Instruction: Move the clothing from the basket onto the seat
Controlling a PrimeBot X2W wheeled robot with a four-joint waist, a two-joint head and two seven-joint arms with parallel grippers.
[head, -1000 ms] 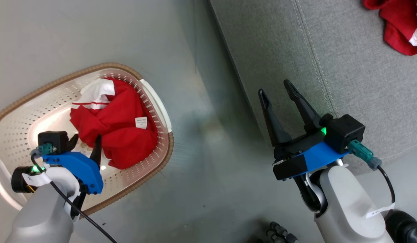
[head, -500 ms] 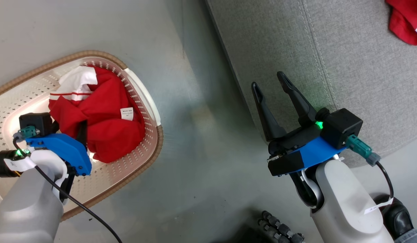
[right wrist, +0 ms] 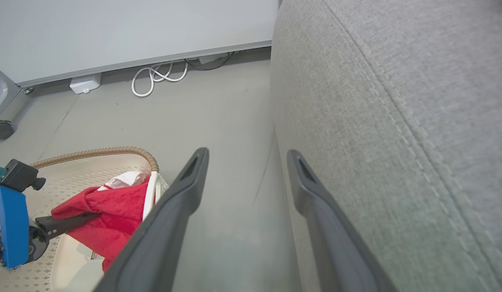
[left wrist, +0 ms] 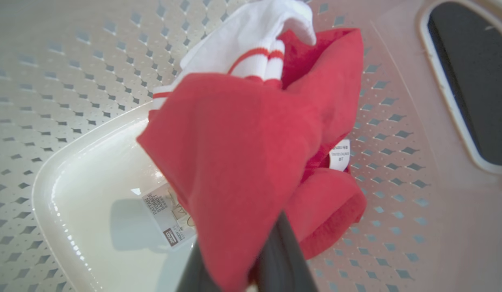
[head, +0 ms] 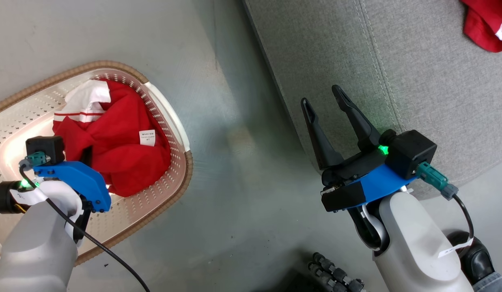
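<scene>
The basket [head: 165, 109] stands on the floor at the left, and a crumpled piece of red clothing [head: 125, 158] with white striped trim lies against its right wall. My left gripper [head: 87, 154] reaches down into the basket and is shut on a fold of that clothing [left wrist: 242, 154], which drapes over its dark fingers [left wrist: 283, 251]. The right wrist view shows the same grip, the left gripper [right wrist: 88, 217] pinching the red cloth [right wrist: 113, 211]. My right gripper [head: 322, 97] hangs open and holds nothing at the front edge of the grey seat [head: 417, 81]. More red clothing [head: 484, 24] lies on the seat.
Bare grey floor separates the basket and the seat's side [right wrist: 315, 101]. A barcode sticker [left wrist: 169, 219] shows on the basket floor. White cables [right wrist: 157, 77] and a small white box [right wrist: 85, 84] lie by the wall. A person's dark shoe [head: 476, 253] is at the lower right.
My left gripper's fingers, open beside the red clothing a second ago, have sunk into it and closed on a fold. The head camera shifted slightly. The right arm has not moved.
</scene>
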